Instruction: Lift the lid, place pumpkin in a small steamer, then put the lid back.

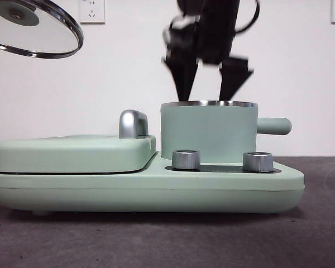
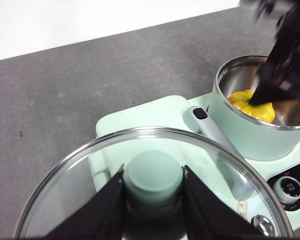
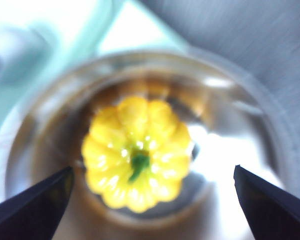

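Pumpkin (image 3: 135, 159), one only, yellow with a green stem, lies on the bottom of the single small steamer (image 1: 209, 133), stem up. One glass lid (image 1: 34, 28) hangs high at the far left, well clear of the pot, its green knob (image 2: 153, 175) clamped in the left hand (image 2: 153, 187). The right hand (image 1: 209, 75) hangs just above the steamer's rim, its jaws apart and touching nothing. The steamer sits on the right of one wide green base (image 1: 145, 187), which carries two silver knobs (image 1: 185, 159) on its front and one flat green cover (image 1: 72, 152) on its left. Beneath is a dark grey counter (image 1: 318, 223); behind, a white wall with two sockets (image 1: 92, 10).
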{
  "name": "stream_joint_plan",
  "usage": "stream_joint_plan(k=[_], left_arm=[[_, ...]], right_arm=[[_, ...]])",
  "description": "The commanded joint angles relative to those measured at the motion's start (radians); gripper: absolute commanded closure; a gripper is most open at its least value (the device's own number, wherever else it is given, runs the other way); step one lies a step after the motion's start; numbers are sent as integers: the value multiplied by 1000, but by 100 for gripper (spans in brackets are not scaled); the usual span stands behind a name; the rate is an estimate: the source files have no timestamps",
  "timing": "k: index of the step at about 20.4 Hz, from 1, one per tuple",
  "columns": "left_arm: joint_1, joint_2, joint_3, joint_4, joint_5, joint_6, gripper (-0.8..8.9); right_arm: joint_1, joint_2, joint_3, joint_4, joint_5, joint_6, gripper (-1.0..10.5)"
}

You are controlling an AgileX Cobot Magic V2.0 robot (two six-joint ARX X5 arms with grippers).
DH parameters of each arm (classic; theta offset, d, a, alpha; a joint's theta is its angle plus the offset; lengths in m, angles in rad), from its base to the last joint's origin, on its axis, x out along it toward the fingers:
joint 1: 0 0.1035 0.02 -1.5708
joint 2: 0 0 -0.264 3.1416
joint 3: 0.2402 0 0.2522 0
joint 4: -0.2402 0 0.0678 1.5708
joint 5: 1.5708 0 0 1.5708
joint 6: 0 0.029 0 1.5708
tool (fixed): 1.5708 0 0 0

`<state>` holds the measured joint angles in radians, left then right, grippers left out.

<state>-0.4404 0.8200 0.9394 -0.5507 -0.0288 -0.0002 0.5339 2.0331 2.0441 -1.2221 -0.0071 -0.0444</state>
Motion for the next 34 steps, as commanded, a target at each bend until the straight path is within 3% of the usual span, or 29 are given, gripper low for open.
stream_joint_plan(k=[1, 5, 9, 19, 25, 34], left_arm=[[-2, 3, 19, 27, -3, 11, 803], [-2, 3, 19, 27, -3, 14, 804], [-2, 3, 19, 28, -3, 14, 804], [-2, 3, 19, 53, 8, 15, 804], [-5, 10, 19, 63, 93, 18, 804], [-32, 101, 19, 160, 143, 16, 804]], right_arm=[[6, -53, 37, 3, 0, 27, 442], [7, -148, 16, 40, 15, 34, 443], [7, -278, -137, 170, 17, 46, 443], [21, -812, -866, 596, 47, 109, 443], [46, -1133, -1185, 619, 196, 143, 443], [67, -1420, -1370, 614, 227, 149, 444]])
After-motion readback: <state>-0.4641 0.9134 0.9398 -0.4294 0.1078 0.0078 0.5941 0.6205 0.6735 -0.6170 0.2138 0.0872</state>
